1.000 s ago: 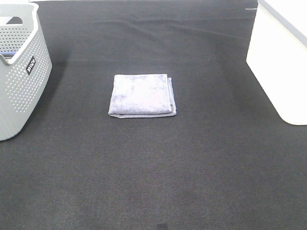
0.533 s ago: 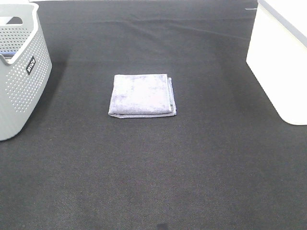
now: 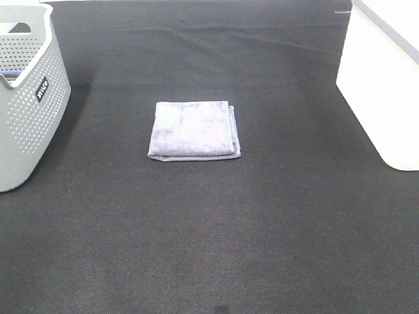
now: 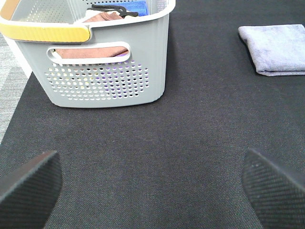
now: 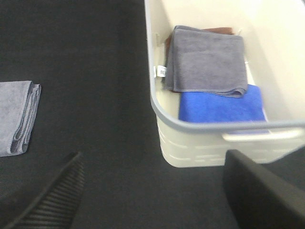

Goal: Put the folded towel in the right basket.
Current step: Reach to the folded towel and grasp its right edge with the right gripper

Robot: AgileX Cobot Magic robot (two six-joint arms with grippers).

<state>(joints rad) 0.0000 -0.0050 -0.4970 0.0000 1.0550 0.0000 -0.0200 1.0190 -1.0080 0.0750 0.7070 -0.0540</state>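
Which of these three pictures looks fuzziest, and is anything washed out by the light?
The right wrist view is softest: the right gripper and the folded towel look smeared. The left wrist view is crisp, down to the grey basket's holes. The exterior high view is sharp, but the white basket is washed out.

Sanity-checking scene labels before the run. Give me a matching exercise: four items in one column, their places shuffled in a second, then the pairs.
Items:
1. folded towel
2. perforated grey basket
3. white basket
4. blue towel

Places:
A. left edge of the exterior high view
B. inside the white basket, partly under a grey towel
C. flat on the black mat, between the baskets
D. right edge of the exterior high view

Pairs: 1-C, 2-A, 3-D, 4-B.
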